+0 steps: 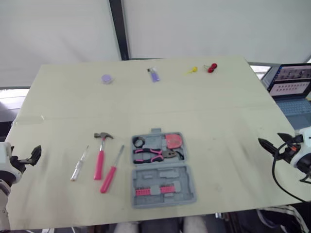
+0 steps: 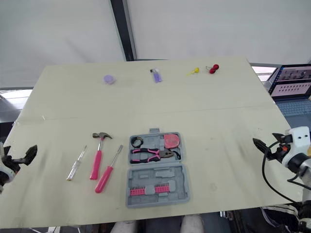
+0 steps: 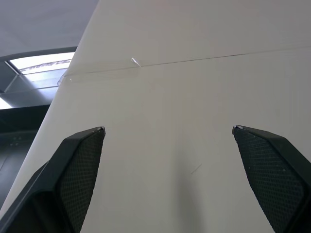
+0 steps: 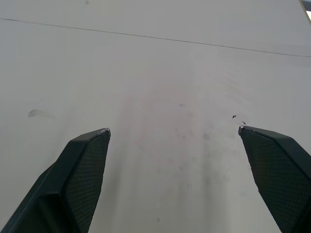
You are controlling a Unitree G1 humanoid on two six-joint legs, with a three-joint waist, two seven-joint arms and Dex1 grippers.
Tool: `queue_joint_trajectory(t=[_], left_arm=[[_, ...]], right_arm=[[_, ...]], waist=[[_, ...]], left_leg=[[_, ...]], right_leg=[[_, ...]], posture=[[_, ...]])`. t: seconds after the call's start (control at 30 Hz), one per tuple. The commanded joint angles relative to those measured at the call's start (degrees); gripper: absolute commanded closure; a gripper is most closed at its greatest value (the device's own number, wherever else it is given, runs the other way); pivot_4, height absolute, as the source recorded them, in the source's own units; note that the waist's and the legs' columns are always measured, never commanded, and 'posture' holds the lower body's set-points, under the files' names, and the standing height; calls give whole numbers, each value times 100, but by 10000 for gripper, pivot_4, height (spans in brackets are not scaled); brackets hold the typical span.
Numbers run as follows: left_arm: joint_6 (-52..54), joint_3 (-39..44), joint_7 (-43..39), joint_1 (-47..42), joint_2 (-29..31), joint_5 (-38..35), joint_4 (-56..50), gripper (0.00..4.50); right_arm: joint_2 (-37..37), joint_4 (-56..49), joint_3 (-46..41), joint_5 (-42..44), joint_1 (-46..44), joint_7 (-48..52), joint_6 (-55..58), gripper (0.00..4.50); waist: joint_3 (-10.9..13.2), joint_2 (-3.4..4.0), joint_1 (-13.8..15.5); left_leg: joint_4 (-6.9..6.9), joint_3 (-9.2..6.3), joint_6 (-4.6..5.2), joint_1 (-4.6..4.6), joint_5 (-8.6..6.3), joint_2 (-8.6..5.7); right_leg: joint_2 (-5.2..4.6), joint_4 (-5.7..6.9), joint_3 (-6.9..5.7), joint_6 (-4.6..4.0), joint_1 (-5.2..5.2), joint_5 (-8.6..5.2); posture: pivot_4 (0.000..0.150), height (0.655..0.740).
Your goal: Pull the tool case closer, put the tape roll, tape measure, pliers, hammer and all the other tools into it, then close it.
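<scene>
Released and empty: left jaws and right jaws, at opposite desk [image 1: 218,107] edges. Open tool case [image 1: 163,170] lies between them, well apart from each, holding tape roll [image 1: 139,142], pliers [image 1: 155,155] and tape measure [image 1: 173,141]. Hammer [image 1: 101,155] and two screwdrivers [image 1: 112,171] [image 1: 78,165] lie between case and left jaws.

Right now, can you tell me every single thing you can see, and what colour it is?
Table: 1, pale cream, under everything.
Tool case: 1, grey, open, near middle of the table.
Pliers: 1, pink and black, in the case.
Tape measure: 1, pink-red, in the case.
Tape roll: 1, black, in the case.
Row of bits: 1, pink, in the case's near half.
Hammer: 1, pink handle, left of the case.
Screwdrivers: 2, pink handle and clear handle, either side of the hammer.
Small items: 4, two purple, yellow, red, along the far edge.
Laptop: 1, open, beyond the right edge.
Left gripper: black, open.
Right gripper: black, open.
</scene>
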Motion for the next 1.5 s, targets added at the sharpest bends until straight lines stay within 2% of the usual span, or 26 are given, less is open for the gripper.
queue_joint_trajectory(t=[0.03, 0.13, 0.2, 0.27, 0.3, 0.33, 0.5, 1.23, 1.3, 1.4, 1.5], left_arm=[[-1, 60, 49, -8, 4, -95, -253, 0], [43, -32, 79, -50, -41, -93, -344, 0], [72, -68, 80, -57, -62, -96, -396, 0], [91, -70, 87, -51, -66, -99, -423, 0], [101, -69, 92, -50, -66, -101, -430, 0], [111, -69, 96, -48, -67, -104, -439, 0], [153, -86, 91, -42, -84, -114, -493, 0], [261, -213, 82, -80, -138, -102, -647, 0], [262, -228, 77, -88, -138, -107, -646, 0], [266, -233, 71, -103, -138, -113, -644, 0], [265, -239, 68, -115, -138, -111, -637, 0]], right_arm=[[-20, -353, -52, 154, 45, 58, 21, 386], [17, -489, -10, 171, 41, 45, 95, 386], [18, -542, 28, 123, 46, 15, 78, 386], [15, -563, 23, 148, 44, 4, 141, 386], [8, -570, 27, 148, 45, 0, 155, 386], [2, -579, 29, 158, 44, 0, 182, 386], [-10, -665, 57, 179, 56, -10, 275, 386], [-39, -793, 122, 164, 141, 69, 356, 386], [-39, -788, 125, 162, 143, 71, 348, 386], [-43, -777, 138, 150, 138, 52, 347, 386], [-46, -730, 169, 120, 119, 42, 331, 386]], waist=[[0, 0, -2], [7, 22, -36], [10, 26, -148], [7, 22, -171], [13, 10, -132], [13, 10, -109], [16, 13, 16], [18, 13, 6], [18, 21, -35], [19, 25, -148], [22, 20, -84]], left_leg=[[0, 0, 0, 0, 0, 0], [-6, -36, 1, -8, 0, -4], [-22, -204, 18, -35, 24, -56], [-67, -320, 37, -40, 74, -141], [-73, -321, 29, -13, 97, -156], [-68, -297, 29, -24, 97, -154], [-61, -283, 22, -20, 103, -151], [-81, -241, 24, -12, 102, -146], [-87, -275, 27, -37, 104, -155], [-107, -471, 59, -89, 151, -244], [-79, -479, 51, -83, 159, -257]], right_leg=[[0, 0, 0, 0, 0, 0], [-12, -10, -37, 2, 33, 1], [-90, -63, -264, 5, 184, 0], [-178, -92, -424, 15, 258, 1], [-186, -77, -404, 32, 218, 9], [-186, -76, -394, 32, 206, 9], [-181, -77, -375, 31, 200, 8], [-176, -77, -332, 31, 181, 9], [-186, -92, -371, 32, 217, 9], [-278, -144, -591, 54, 333, 4], [-276, -124, -543, 58, 289, 4]], posture=[[1500, 7400], [1500, 7400], [1500, 7400], [1500, 7400], [1500, 7400], [1500, 7400], [1500, 7400], [1500, 7400], [1500, 7400], [1500, 7400], [1500, 7400]])
